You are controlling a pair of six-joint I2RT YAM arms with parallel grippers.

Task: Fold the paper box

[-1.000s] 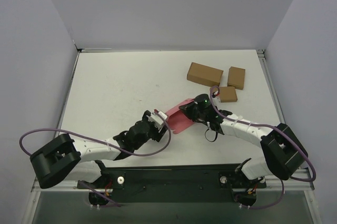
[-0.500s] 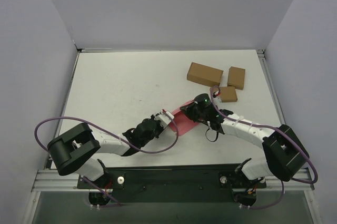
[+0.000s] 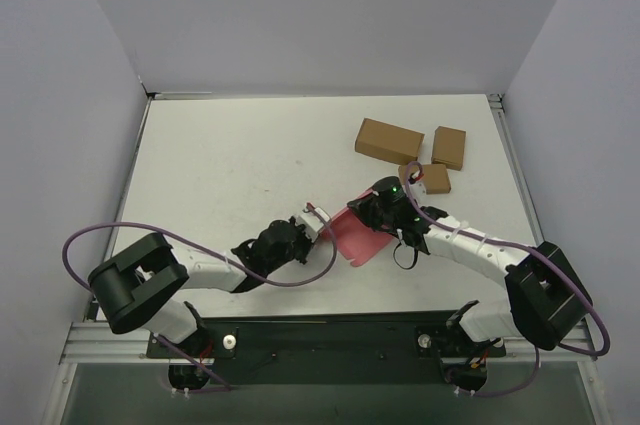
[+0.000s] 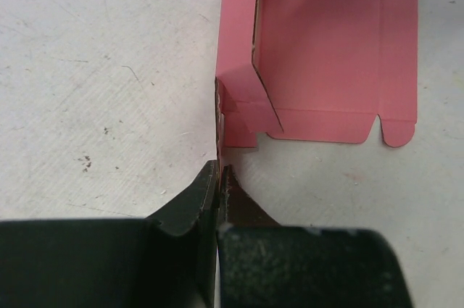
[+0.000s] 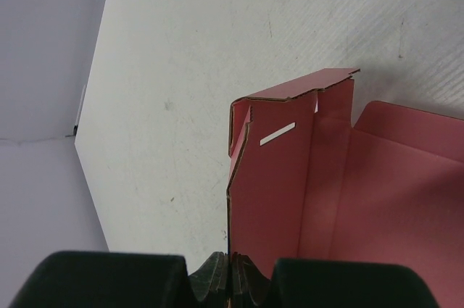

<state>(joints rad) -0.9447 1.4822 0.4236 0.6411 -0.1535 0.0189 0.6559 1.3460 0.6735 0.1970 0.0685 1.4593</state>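
Pink-red thin card paper box is lying part-opened on the white table, front centre, between the two arms. One panel is lying flat. A side wall is standing up from it, with notched tabs showing along the edges.

Left gripper is pinching, jaws together, on the thin card edge at the box's corner, low over the table. Right gripper is clamping tight on the edge of the upright wall. That wall has a narrow slit and is standing just ahead of its fingers.

Three brown cardboard boxes are sitting far right on the table: a larger one and two smaller. All are apart from the paper box.
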